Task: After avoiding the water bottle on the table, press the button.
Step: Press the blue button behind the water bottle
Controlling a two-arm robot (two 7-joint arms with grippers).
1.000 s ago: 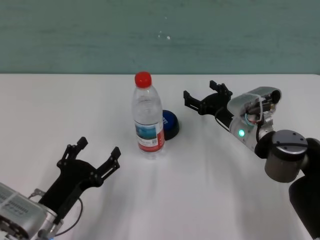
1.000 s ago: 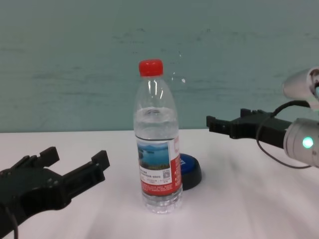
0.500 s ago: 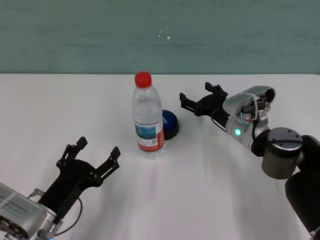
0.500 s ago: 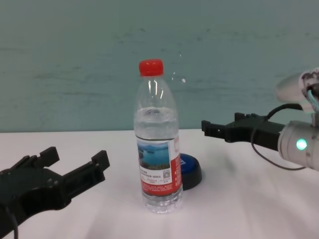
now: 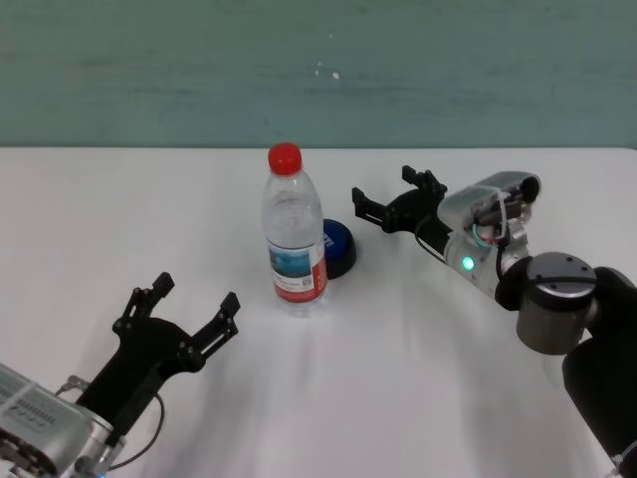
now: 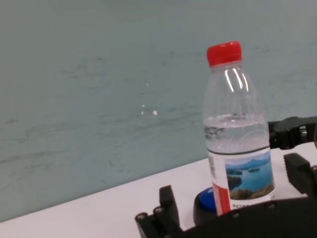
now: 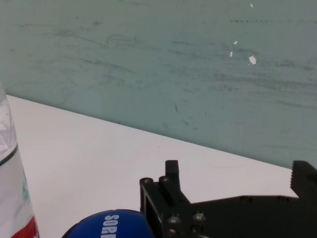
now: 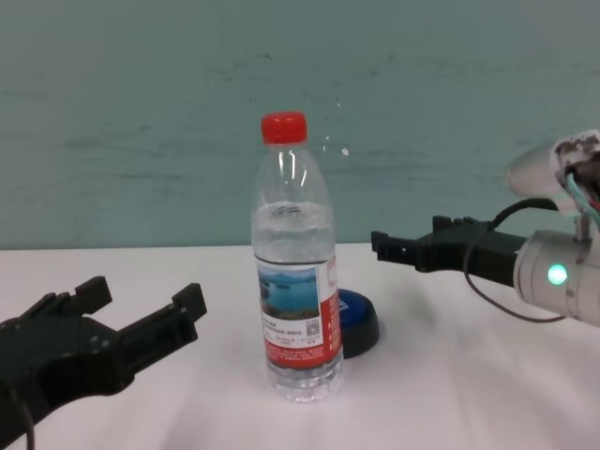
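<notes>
Blue button [image 5: 337, 247] just beside right gripper [image 5: 389, 204], below its spread jaws.

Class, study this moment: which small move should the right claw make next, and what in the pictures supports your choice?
Probably ease the open right claw a little further left and down onto the button. It hangs above the table just right of the button, while the water bottle stands on the button's left front, so this side looks free. The open left claw sits parked near the front.
</notes>
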